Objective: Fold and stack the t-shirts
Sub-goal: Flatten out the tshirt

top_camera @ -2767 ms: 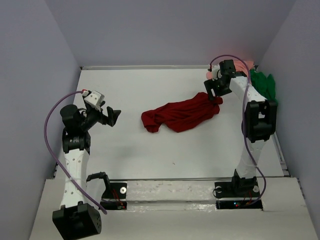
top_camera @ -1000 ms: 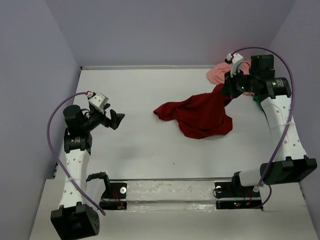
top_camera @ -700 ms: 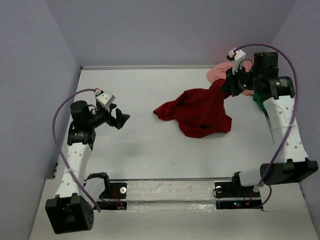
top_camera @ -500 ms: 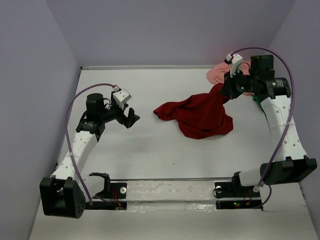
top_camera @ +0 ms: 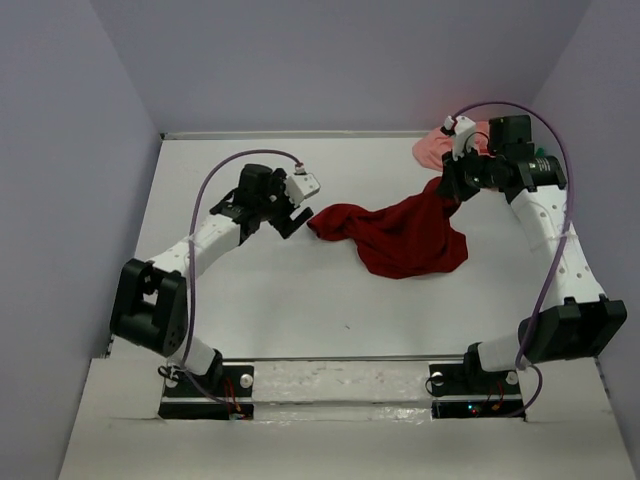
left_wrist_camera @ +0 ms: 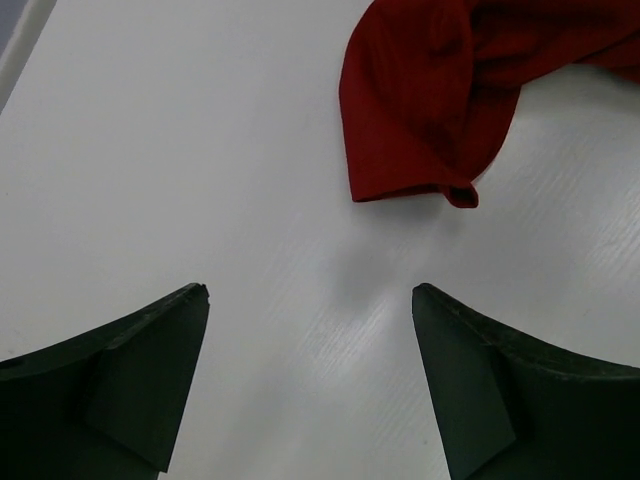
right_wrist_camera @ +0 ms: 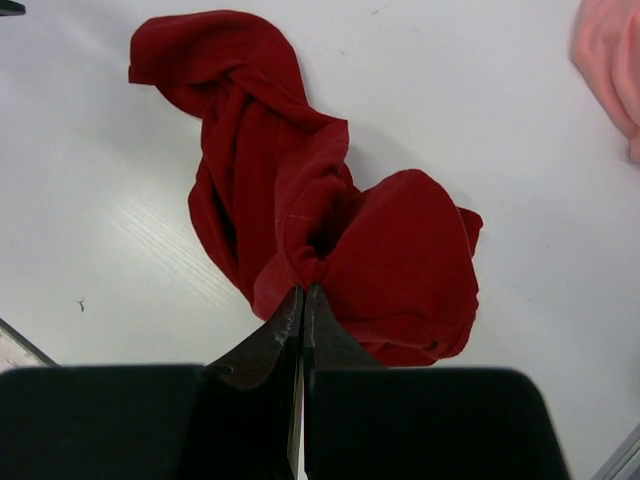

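Note:
A crumpled dark red t-shirt (top_camera: 400,235) lies on the white table right of the middle. Its right end is lifted, with my right gripper (top_camera: 446,190) shut on a bunched fold of it (right_wrist_camera: 303,290). The rest of the dark red t-shirt (right_wrist_camera: 395,250) hangs below the jaws down to the table. My left gripper (top_camera: 298,216) is open just left of the shirt's left tip. In the left wrist view that tip of the red shirt (left_wrist_camera: 420,110) lies ahead of the open left gripper (left_wrist_camera: 309,290), with bare table between the fingers. A salmon pink t-shirt (top_camera: 434,150) is heaped at the back right.
The table (top_camera: 250,300) is walled in by grey panels on the left, the back and the right. The pink cloth (right_wrist_camera: 610,60) shows at the upper right corner of the right wrist view. Both arm bases stand on the near edge.
My left arm has swung right across the table, its open gripper now next to the red shirt's left tip. My right gripper has shut on the shirt and risen.

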Motion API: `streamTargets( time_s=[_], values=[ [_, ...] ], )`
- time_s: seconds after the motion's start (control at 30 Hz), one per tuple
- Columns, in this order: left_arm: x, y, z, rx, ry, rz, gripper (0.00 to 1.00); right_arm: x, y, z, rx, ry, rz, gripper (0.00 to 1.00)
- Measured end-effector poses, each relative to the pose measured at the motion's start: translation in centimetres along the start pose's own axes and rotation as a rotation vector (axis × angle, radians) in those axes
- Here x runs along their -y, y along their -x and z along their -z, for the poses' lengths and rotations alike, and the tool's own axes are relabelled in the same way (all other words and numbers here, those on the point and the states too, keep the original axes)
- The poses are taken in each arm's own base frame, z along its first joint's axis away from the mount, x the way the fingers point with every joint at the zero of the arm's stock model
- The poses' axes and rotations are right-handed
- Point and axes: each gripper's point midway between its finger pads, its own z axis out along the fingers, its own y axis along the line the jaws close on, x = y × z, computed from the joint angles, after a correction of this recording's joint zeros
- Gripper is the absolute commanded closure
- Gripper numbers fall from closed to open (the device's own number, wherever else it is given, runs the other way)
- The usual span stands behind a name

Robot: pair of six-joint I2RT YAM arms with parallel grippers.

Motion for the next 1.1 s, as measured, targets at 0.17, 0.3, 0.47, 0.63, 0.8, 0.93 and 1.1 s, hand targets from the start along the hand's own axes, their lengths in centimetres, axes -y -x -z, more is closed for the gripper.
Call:
streamTargets(
  time_s=[0.17,0.3,0.47,0.63,0.8,0.93,1.1],
  values=[
    [2.3,-0.9,-4.3,-0.103,-0.048,-0.122,0.09,0.5,-1.2,-1.3,-0.038,0.000,-0.019,1.00],
    [3.2,-2.0,-5.9,-0.167,-0.059,-0.200,0.08,0.9,-1.5,-1.9,-0.053,-0.001,-0.026,1.00],
    [4.5,-1.8,-6.2,-0.194,-0.070,-0.302,0.07,1.2,-1.8,-2.4,-0.056,-0.004,-0.026,1.00],
    [6.1,-1.0,-6.5,-0.182,-0.096,-0.361,0.06,1.3,-1.8,-2.7,-0.052,-0.006,-0.021,1.00],
    [7.8,-0.2,-6.7,-0.171,-0.119,-0.426,0.08,1.6,-2.3,-3.6,-0.073,0.002,-0.031,1.00],
    [8.8,-0.6,-7.4,-0.184,-0.148,-0.459,0.10,1.7,-2.5,-3.8,-0.078,0.004,-0.034,1.00],
    [9.1,-1.8,-8.9,-0.226,-0.166,-0.482,0.18,1.8,-2.6,-3.8,-0.082,-0.003,-0.031,1.00]
  ],
)
